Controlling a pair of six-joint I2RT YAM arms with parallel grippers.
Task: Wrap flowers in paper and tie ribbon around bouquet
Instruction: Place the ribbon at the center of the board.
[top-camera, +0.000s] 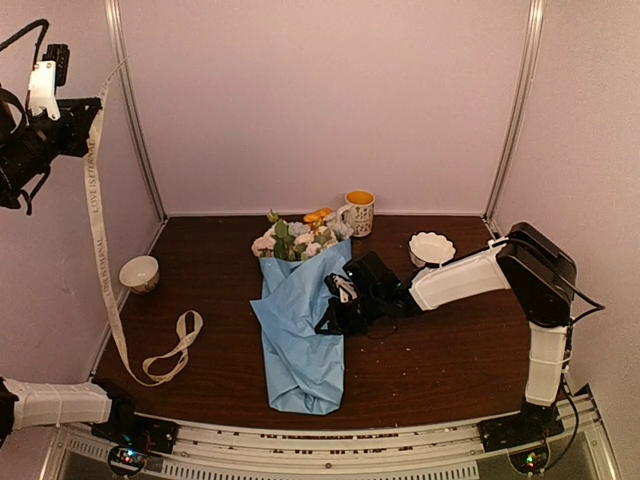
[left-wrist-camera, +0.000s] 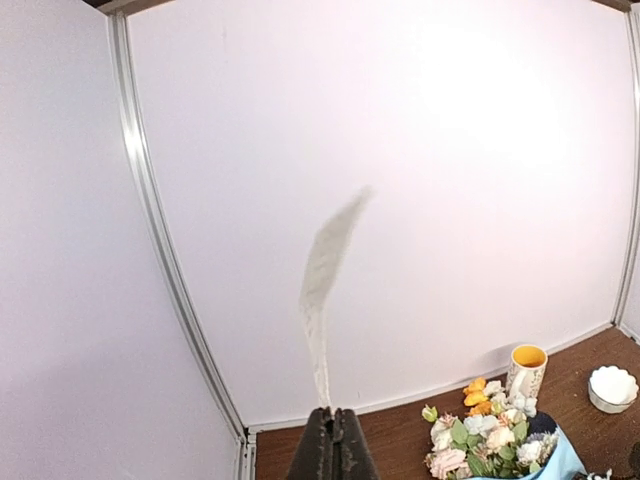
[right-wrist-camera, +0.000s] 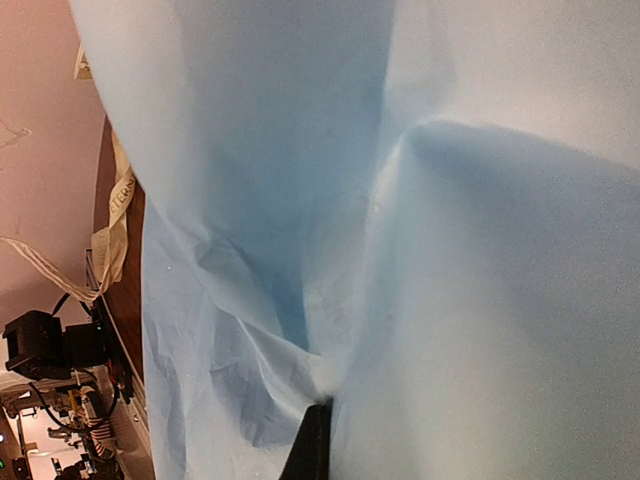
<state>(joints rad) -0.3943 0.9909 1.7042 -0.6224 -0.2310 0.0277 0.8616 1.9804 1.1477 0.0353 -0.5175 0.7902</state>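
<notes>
Pinching ribbon in my left end effector, high at left; tail loops on tabletop near left. My right end effector pinches paper at right edge of bouquet. Risks: ribbon slipping out; tugged paper tearing, cone unrolling.

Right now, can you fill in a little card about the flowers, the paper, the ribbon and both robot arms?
paper: light blue, wrapped around the stems
flowers: blooms poking out of the paper's far end
ribbon: hangs from left end effector to the table, untied
left end effector: raised high, shut on ribbon
right end effector: low, shut on paper
</notes>
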